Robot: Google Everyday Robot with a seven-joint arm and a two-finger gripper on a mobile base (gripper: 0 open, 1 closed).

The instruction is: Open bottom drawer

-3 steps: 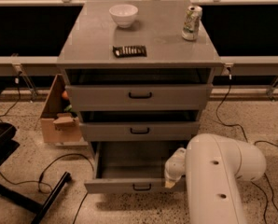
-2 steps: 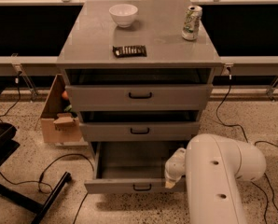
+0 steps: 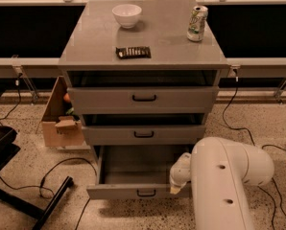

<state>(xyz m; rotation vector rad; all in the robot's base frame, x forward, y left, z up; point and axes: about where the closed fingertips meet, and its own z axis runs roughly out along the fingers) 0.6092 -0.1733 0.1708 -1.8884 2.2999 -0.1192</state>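
1. Camera view, cabinet: The grey cabinet (image 3: 172,47) stands at centre with three drawers. A white bowl (image 3: 126,15), a drinks can (image 3: 197,23) and a flat dark packet (image 3: 133,52) rest on its top. A cardboard box (image 3: 56,123) sits on the floor just beside its left side.
2. Camera view, task item: The bottom drawer (image 3: 119,191) is the lowest of the three. It is extended well forward of the middle drawer (image 3: 109,134) and the top drawer (image 3: 100,98), and its interior appears empty. Its black bar handle (image 3: 146,192) is exposed and unobstructed.
3. Camera view, gripper: The gripper (image 3: 175,187) sits at the right end of the bottom drawer's front panel, beside the handle and apart from it. It is visible just left of the white arm (image 3: 224,176); whether it is open or closed cannot be told.
4. Progress assessment: The drawer is judged open over most of its travel. Remaining work is judged minimal: any final extension, then retraction of the arm.
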